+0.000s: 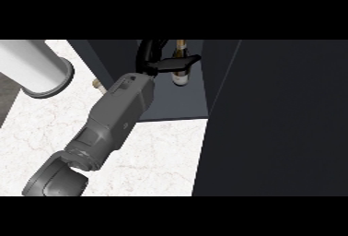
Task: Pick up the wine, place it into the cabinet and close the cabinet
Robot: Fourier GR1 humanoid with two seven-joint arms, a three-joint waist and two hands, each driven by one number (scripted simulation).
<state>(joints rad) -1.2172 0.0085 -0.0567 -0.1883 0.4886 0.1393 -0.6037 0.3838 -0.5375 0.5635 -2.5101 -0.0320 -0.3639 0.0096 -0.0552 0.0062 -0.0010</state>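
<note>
- A grey forearm rises from the lower left over the marbled surface.
- At top centre, the robot hand (black) curls round the wine, inside the open cabinet.
- The dark door fills the right.
- A pale cylinder stands upper left.

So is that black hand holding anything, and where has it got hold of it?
Yes: the hand is curled round the wine bottle inside the cabinet, gripping its body.
</note>
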